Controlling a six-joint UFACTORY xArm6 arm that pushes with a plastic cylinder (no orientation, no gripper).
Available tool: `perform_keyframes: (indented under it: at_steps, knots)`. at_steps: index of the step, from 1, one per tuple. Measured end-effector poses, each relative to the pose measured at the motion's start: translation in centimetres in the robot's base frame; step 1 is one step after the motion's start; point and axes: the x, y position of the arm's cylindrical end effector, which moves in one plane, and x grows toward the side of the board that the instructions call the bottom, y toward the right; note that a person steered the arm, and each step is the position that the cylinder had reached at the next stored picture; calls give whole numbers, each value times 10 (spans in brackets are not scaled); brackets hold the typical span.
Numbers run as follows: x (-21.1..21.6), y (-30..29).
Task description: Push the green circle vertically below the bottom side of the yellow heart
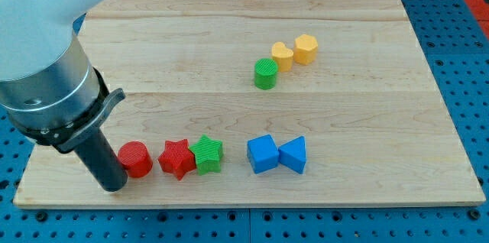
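The green circle (pixel 265 73) stands on the wooden board, right of its middle, touching the lower left side of the yellow heart (pixel 282 56). A yellow hexagon (pixel 306 48) sits against the heart's right side. My tip (pixel 114 185) is far away at the board's lower left corner, just left of the red circle (pixel 136 159) and close to it. The large grey arm body fills the view's upper left.
A row lies along the view's bottom: the red circle, a red star (pixel 176 158), a green star (pixel 207 154), then a blue cube (pixel 263 153) and a blue triangle (pixel 293 154). The wooden board (pixel 183 52) lies on a blue pegboard.
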Motion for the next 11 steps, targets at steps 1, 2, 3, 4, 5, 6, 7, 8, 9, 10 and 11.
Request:
perform_keyframes:
  at_steps: [1,2,3,4,5,6,7,8,9,10,11]
  knots:
    - [-11,3]
    - [-36,-48]
    - [-43,-96]
    - [-70,-95]
    - [-82,-88]
    - [-83,-82]
    - [-111,-45]
    - [-146,-21]
    - [-163,14]
    - [-197,80]
    - [-197,144]
